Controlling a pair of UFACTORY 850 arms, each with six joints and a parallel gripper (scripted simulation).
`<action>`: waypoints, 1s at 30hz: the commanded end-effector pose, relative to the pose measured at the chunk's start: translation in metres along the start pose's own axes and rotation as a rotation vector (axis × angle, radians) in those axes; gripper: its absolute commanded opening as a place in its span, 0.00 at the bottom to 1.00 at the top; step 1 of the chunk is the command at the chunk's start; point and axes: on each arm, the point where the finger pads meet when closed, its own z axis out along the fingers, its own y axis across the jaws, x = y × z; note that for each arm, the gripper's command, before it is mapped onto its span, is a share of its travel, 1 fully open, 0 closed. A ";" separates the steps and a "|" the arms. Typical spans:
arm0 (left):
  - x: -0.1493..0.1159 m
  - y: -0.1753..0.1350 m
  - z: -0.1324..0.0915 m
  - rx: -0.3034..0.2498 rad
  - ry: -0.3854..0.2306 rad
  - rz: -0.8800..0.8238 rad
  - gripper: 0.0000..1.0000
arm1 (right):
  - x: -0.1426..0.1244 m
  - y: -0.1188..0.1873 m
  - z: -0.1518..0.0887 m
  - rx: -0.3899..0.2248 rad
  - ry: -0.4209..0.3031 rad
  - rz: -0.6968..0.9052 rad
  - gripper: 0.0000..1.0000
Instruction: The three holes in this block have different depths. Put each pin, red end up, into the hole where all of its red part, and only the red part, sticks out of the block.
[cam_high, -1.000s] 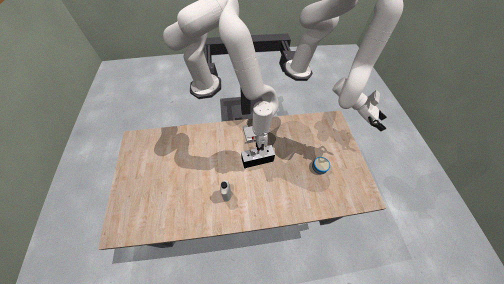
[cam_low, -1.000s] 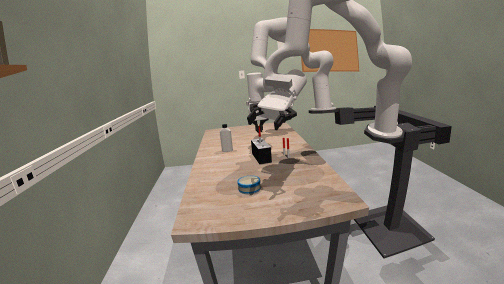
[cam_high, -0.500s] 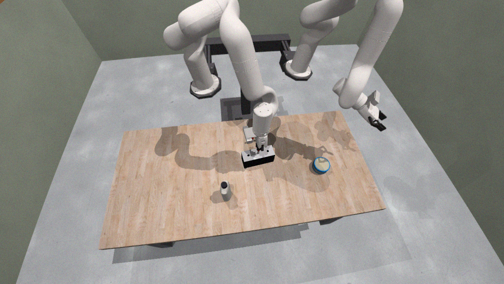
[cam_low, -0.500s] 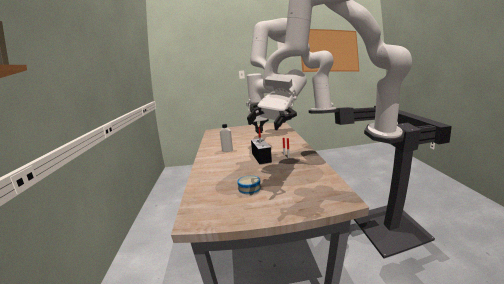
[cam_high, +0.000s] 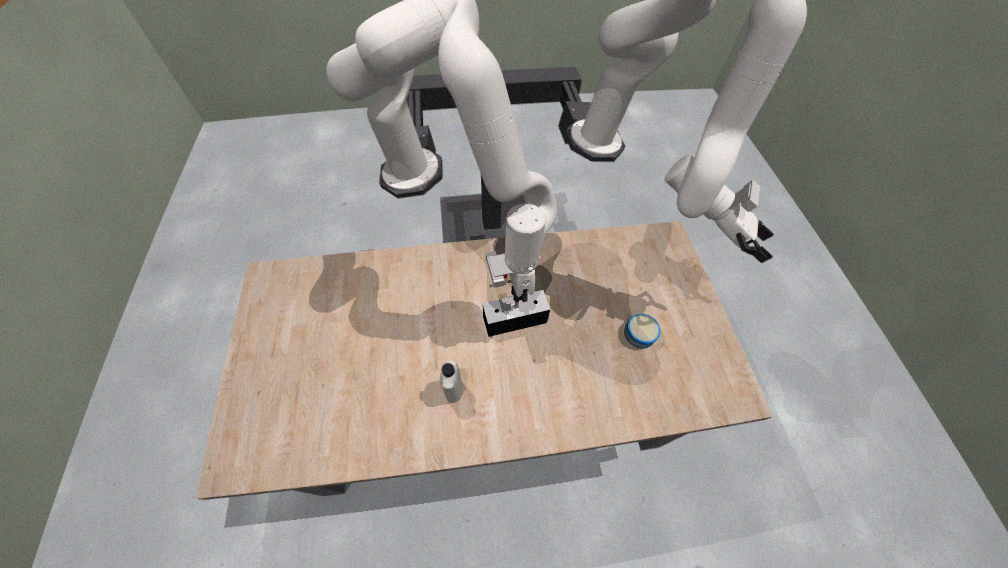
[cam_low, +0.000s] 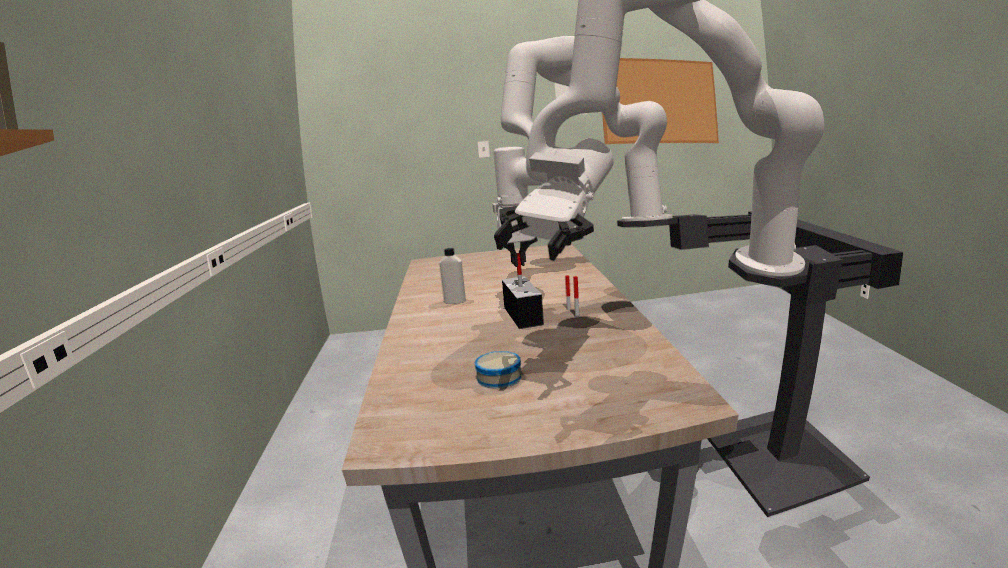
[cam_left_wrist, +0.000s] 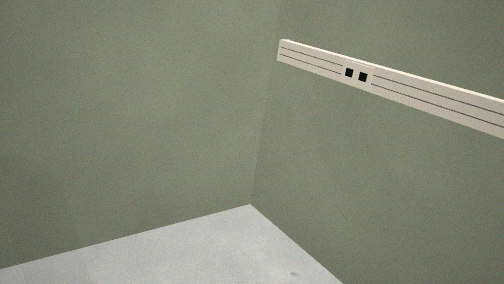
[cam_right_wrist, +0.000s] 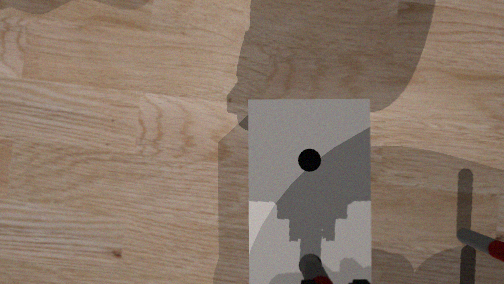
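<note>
"The block (cam_high: 517, 323) (cam_low: 523, 306) (cam_right_wrist: 280, 130) sits near the centre of the overhead frame, on the desk (cam_high: 352, 437) (cam_low: 423, 423) (cam_right_wrist: 100, 200). What's happening there?"

"The right claw (cam_high: 520, 294) (cam_low: 518, 259) (cam_right_wrist: 336, 282) is clamped on a held pin (cam_high: 517, 299) (cam_low: 519, 265) (cam_right_wrist: 310, 263), red end up, over the block's middle. I'd call this the fitting step."

"Is it in the hole?"

"I can't tell whether its tip has entered. Grey shows below the red, so it isn't seated right."

"And the left claw (cam_high: 765, 245) (cam_low: 526, 248)?"

"Fingers apart, nothing between them, off at the upper right from overhead."

"Other pins?"

"The two standing pins (cam_high: 505, 276) (cam_low: 576, 299) (cam_right_wrist: 479, 241) are right of the block in the side view, so most of the job remains."

"What next?"

"Keep it upright, line it up and lower it gently. Then check the grey: if any shows when it bottoms out, or red sinks in, it probably needs another hole."
</note>
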 end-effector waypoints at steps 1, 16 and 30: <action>0.001 0.001 0.000 -0.001 0.002 -0.001 1.00 | -0.001 -0.001 -0.001 0.003 -0.002 0.000 0.00; 0.001 0.001 0.000 -0.001 0.002 -0.001 1.00 | -0.001 -0.001 0.004 0.003 -0.002 0.001 0.00; 0.001 0.001 0.000 -0.001 0.002 -0.001 1.00 | -0.001 -0.001 0.004 0.003 -0.002 0.001 0.00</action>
